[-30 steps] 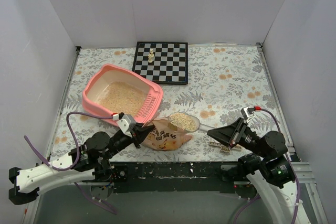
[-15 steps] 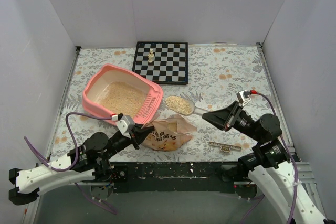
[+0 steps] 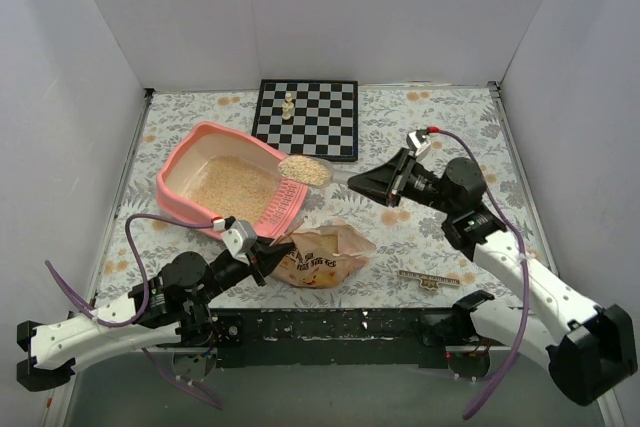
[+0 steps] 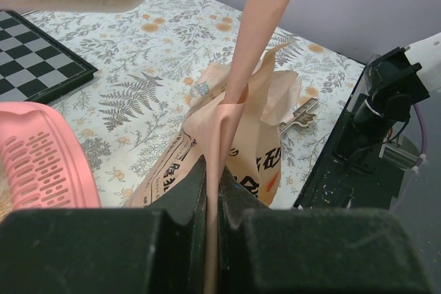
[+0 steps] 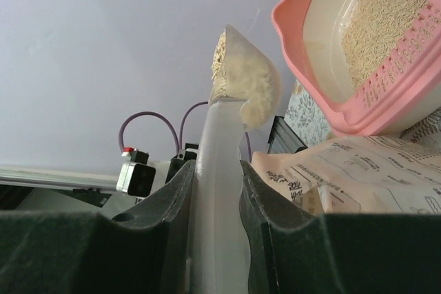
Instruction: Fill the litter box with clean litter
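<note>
**Loaded scoop over the box rim**

The right arm reaches left across the worktop [image 3: 440,127]. Its gripper [image 3: 362,183] grips the scoop [image 5: 220,142], heaped with litter [image 3: 303,168], above the grate corner of the litter box [image 3: 190,152]. At the near edge, the left gripper [image 3: 262,257] is clenched on the bag [image 3: 320,259].

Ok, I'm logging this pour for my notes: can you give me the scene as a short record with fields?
litter box: partly filled with clean litter
scoop: heaped, above the box's grate-end rim
right hand: shut on the scoop handle
left hand: shut on the bag's top edge
bag: standing at the box's near side
chessboard: behind the box
</note>
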`<act>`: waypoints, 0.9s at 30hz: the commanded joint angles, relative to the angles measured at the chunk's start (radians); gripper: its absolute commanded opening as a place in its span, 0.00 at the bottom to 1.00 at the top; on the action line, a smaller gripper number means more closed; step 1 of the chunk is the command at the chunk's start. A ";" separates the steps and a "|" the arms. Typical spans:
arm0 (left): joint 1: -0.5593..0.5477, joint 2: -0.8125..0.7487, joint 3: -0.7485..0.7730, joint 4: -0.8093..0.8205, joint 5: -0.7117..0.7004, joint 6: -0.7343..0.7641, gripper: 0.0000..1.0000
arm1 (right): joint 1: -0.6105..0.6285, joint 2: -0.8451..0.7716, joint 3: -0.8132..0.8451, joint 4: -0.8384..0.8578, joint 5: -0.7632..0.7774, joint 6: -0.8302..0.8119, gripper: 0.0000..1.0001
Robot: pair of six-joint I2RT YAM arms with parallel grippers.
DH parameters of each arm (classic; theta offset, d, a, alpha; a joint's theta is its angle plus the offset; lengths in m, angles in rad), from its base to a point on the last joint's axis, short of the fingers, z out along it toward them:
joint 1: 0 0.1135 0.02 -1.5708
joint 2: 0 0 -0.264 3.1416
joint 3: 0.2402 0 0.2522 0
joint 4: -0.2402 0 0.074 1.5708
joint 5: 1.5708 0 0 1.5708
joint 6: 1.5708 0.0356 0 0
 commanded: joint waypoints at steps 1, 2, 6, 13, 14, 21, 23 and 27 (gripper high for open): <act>0.000 -0.030 0.068 0.112 -0.001 -0.013 0.00 | 0.083 0.165 0.120 0.224 0.008 -0.050 0.01; 0.000 -0.030 0.070 0.112 -0.007 -0.015 0.00 | 0.100 0.221 0.147 0.220 0.013 -0.070 0.01; 0.000 -0.031 0.073 0.073 -0.021 -0.022 0.00 | 0.156 0.406 0.285 0.168 0.039 -0.156 0.01; 0.000 -0.037 0.071 0.069 -0.024 -0.033 0.00 | 0.209 0.728 0.691 -0.295 0.131 -0.469 0.01; 0.000 -0.034 0.074 0.065 -0.023 -0.036 0.00 | 0.216 0.763 0.745 -0.340 0.145 -0.503 0.01; 0.000 -0.045 0.081 0.059 -0.007 -0.038 0.00 | 0.258 1.064 1.150 -0.645 0.171 -0.694 0.01; 0.000 -0.051 0.077 0.063 -0.003 -0.036 0.00 | 0.286 1.162 1.316 -0.763 0.165 -0.754 0.01; 0.000 -0.045 0.074 0.071 0.000 -0.038 0.00 | 0.344 1.357 1.701 -0.990 0.180 -0.889 0.01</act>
